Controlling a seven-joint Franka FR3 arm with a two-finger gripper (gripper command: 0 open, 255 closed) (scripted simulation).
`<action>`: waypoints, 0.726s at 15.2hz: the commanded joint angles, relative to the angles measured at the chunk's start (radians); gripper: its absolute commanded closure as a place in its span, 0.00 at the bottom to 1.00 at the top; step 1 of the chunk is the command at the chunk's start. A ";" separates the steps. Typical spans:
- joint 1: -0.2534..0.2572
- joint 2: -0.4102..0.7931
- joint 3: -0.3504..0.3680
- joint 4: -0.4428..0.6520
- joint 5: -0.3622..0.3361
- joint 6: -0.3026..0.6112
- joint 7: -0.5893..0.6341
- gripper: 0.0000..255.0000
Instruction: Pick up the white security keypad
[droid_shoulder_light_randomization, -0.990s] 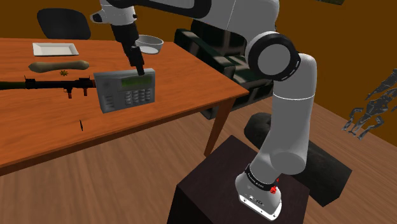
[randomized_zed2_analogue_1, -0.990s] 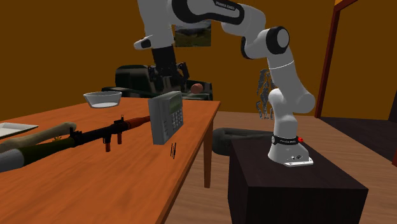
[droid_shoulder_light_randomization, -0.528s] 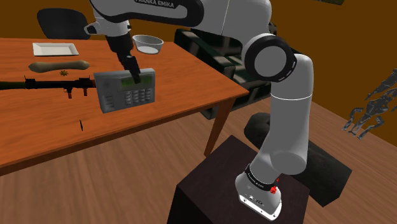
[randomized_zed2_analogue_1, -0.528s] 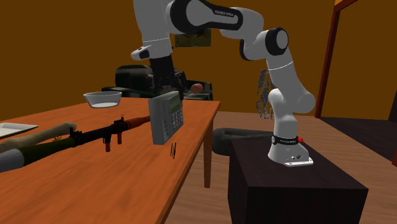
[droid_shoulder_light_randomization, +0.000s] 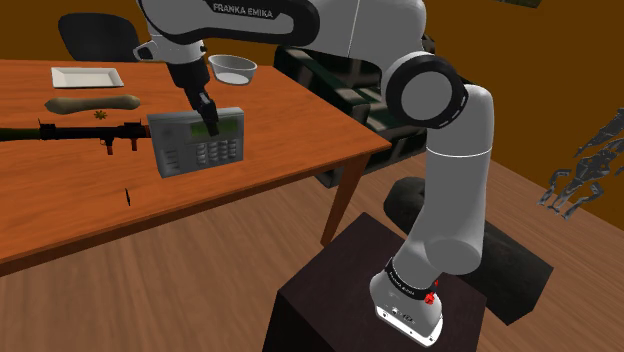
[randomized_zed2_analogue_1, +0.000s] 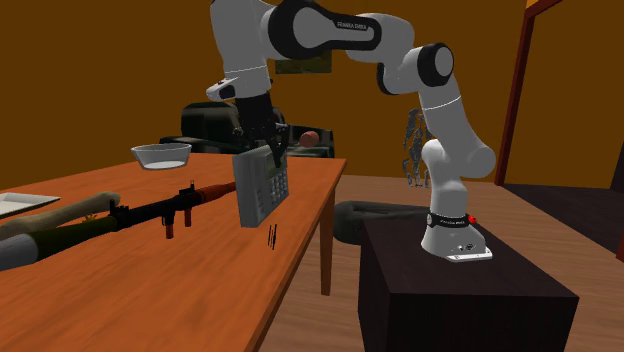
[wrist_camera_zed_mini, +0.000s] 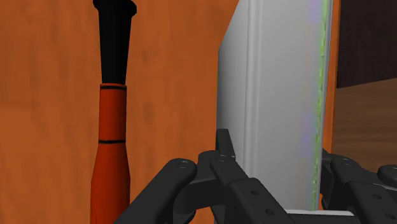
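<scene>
A pale grey, box-shaped security keypad (droid_shoulder_light_randomization: 198, 145) with a green display strip and rows of dark buttons stands upright on one long edge on the orange-brown wooden table (droid_shoulder_light_randomization: 300, 140), directly under the all-black two-finger gripper (droid_shoulder_light_randomization: 210, 126). In the wrist view the fingers (wrist_camera_zed_mini: 222, 143) are spread wide, one beside each broad face at the top edge, with the slab between them. We see no sign that they press on it, so we judge it not yet held.

We judge the keypad to be a rigid, fairly light case. Its smooth flat faces could slip, and on so narrow an edge it could tip if nudged from one side. The best hold looks to be across its thickness near the middle of the top edge, just where the gripper sits.

Just beside the gripper, on the keypad's back side, lies a long launcher (wrist_camera_zed_mini: 112, 127) with an orange-red nose and black tube, close to the keypad but apart from it. A thin black sliver (droid_shoulder_light_randomization: 128, 195) lies on the button side, farther off. Well beyond the gripper sit a shallow clear bowl (droid_shoulder_light_randomization: 233, 68), a tan bone-shaped object (droid_shoulder_light_randomization: 92, 103) and a white square plate (droid_shoulder_light_randomization: 87, 77). Nothing blocks the fingers; we would watch only the launcher
</scene>
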 joint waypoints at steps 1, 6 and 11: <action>0.000 0.001 0.000 -0.001 0.000 0.000 0.000 1.00; 0.002 0.002 0.000 0.015 0.000 -0.014 -0.002 1.00; 0.013 0.024 -0.001 0.117 -0.006 -0.094 -0.012 1.00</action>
